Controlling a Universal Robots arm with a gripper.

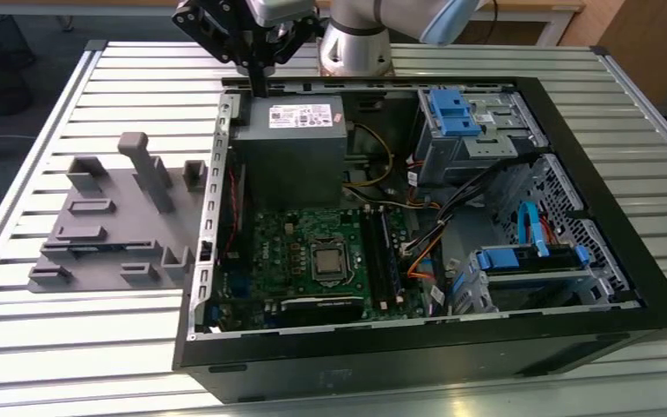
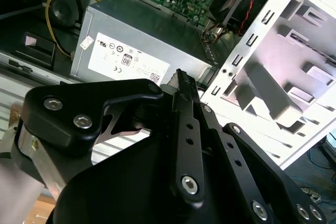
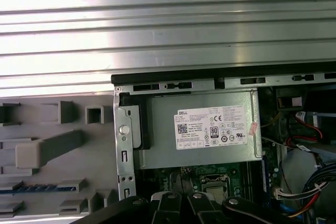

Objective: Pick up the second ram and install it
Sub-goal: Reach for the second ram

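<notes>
The end effector (image 1: pixel 260 87), pressed together and empty over the far rim of the computer case (image 1: pixel 426 352) at the exterior view's upper centre, could clip that rim or the posts of the grey fixture (image 1: pixel 102 234), left of frame, where the first wrist view shows the second ram (image 3: pixel 37 187) seated; the white label (image 1: pixel 302 115) on the power supply (image 1: pixel 293 161) bears small print.

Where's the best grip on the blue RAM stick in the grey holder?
Pinch the long, narrow blue circuit-board stick across its flat faces near mid-length, coming from above: it seems to stand on edge in a slot of the grey plastic holder, long top edge exposed.
</notes>
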